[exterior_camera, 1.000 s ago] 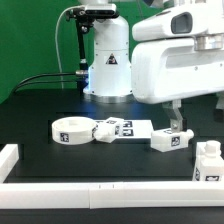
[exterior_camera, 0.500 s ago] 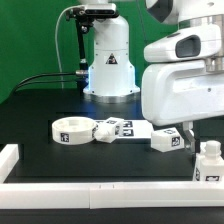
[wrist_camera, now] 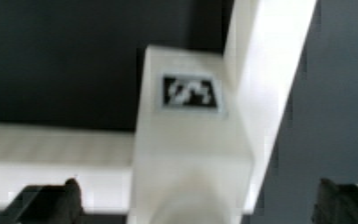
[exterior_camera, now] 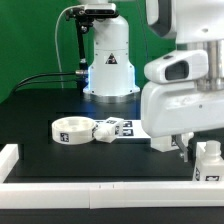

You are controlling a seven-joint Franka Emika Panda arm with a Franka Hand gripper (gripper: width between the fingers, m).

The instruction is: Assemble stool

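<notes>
- You are seeing the gripper (wrist_camera: 197,205) released. In the wrist view its two dark fingertips (wrist_camera: 48,203) are sitting wide apart and clamping nothing.
- A white stool leg (wrist_camera: 197,135) is standing upright between those fingertips, with a gap on either side. Its black-and-white tag (wrist_camera: 194,92) is facing the camera.
- A white band (wrist_camera: 51,150) is running across behind that leg. The view is too blurred for you to tell what the band is.
- In the exterior view the arm (exterior_camera: 185,100) is hanging low over the exterior view's right part of the black counter (exterior_camera: 40,165).
- There the gripper (exterior_camera: 185,150) is reaching down between two legs. The half-hidden leg (exterior_camera: 162,143) is lying partly behind the arm, and the outer leg (exterior_camera: 208,162) is standing near the exterior view's right edge.
- You cannot tell from this view which of the two the gripper is lined up over.
- The seat (exterior_camera: 68,130), a thick round disc with tags on its rim, is lying flat on the counter. It is well apart from the gripper, toward the exterior view's left.
- A lying leg (exterior_camera: 104,131) is resting just beside the seat on the exterior view's right. You cannot tell whether the two are touching.
- The marker board (exterior_camera: 130,127) is lying flat next to that leg, and the arm is covering its far end.
- The long white rail (exterior_camera: 90,190) is running along the near edge of the counter, close to the outer leg.
</notes>
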